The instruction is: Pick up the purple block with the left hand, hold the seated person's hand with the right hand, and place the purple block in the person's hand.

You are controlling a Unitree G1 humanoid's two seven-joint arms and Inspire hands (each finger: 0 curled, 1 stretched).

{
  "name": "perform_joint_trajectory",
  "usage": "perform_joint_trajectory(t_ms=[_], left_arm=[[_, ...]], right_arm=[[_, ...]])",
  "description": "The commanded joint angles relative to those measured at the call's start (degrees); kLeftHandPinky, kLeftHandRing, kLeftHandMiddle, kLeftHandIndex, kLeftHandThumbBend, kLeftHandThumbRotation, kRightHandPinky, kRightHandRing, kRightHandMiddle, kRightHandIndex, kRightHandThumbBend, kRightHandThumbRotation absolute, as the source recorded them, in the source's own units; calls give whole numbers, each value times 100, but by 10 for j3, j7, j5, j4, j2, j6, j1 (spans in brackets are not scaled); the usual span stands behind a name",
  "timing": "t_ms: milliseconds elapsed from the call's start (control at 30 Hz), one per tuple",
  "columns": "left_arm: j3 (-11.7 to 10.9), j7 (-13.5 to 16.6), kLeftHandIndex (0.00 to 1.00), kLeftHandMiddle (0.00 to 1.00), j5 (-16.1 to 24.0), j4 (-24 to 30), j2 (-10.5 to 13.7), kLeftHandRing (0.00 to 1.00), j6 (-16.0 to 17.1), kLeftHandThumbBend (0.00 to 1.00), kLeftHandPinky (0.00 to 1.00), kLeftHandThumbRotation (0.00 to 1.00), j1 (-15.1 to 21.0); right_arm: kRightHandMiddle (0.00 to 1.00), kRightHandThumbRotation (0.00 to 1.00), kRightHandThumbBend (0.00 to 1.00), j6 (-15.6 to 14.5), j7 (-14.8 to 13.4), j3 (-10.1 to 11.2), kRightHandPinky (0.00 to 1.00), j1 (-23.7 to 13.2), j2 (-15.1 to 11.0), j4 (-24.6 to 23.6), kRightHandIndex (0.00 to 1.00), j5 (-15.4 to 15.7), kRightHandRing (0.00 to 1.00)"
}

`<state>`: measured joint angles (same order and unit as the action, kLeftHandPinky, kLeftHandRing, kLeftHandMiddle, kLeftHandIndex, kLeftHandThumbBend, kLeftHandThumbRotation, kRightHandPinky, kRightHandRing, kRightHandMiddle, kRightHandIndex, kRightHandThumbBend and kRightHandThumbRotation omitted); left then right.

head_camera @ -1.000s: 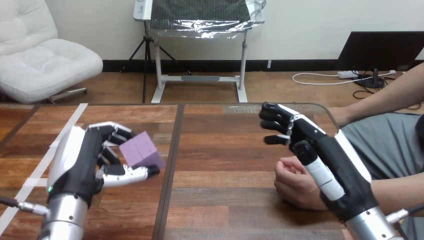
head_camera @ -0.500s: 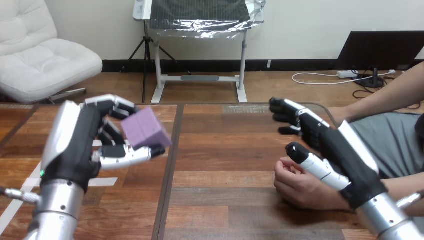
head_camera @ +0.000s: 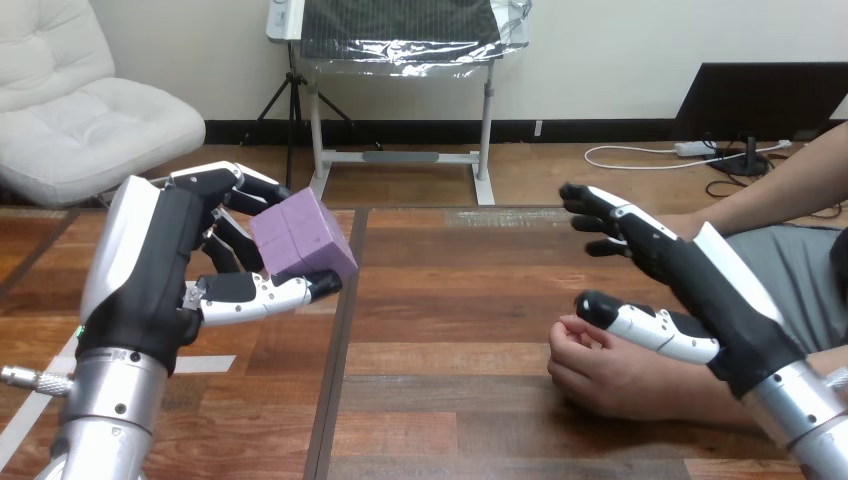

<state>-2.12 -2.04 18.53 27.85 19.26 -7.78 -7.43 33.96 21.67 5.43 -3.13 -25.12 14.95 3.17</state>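
Observation:
My left hand (head_camera: 160, 265) is raised above the table's left half, its fingers and thumb curled round the purple block (head_camera: 302, 240), which is off the table. The person's hand (head_camera: 600, 370) rests on the table at the lower right, loosely curled, its forearm running off to the right. My right hand (head_camera: 700, 285) hovers open just above and behind that hand, fingers stretched toward the far side and thumb pointing left over the person's knuckles. No finger of my right hand is curled round the person's hand.
The wooden table (head_camera: 450, 300) has a dark seam (head_camera: 340, 330) running front to back at its middle. A strip of pale tape (head_camera: 60, 370) lies on its left part. The person's other arm (head_camera: 770, 190) reaches in at the upper right.
My left hand has lifted the purple block higher and slightly to the right. My right hand has drawn to the right and opened wider, uncovering more of the person's hand, which has stayed put.

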Motion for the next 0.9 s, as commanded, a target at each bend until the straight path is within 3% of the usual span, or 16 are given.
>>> perform_joint_trajectory(t_ms=[0,567,867], left_arm=[[-14,-2,42,39,-4,20,-2,34,13,58,27,0,13],[-16,-14,42,40,-11,30,-3,35,13,58,28,0,8],[-16,-15,42,40,-10,26,-3,35,20,58,27,0,8]], right_arm=[[92,73,87,15,-14,15,82,-40,-31,23,92,15,89],[93,69,93,-26,-18,18,75,-43,-110,40,92,64,88],[95,63,93,-39,-6,15,76,-44,-148,55,93,73,90]])
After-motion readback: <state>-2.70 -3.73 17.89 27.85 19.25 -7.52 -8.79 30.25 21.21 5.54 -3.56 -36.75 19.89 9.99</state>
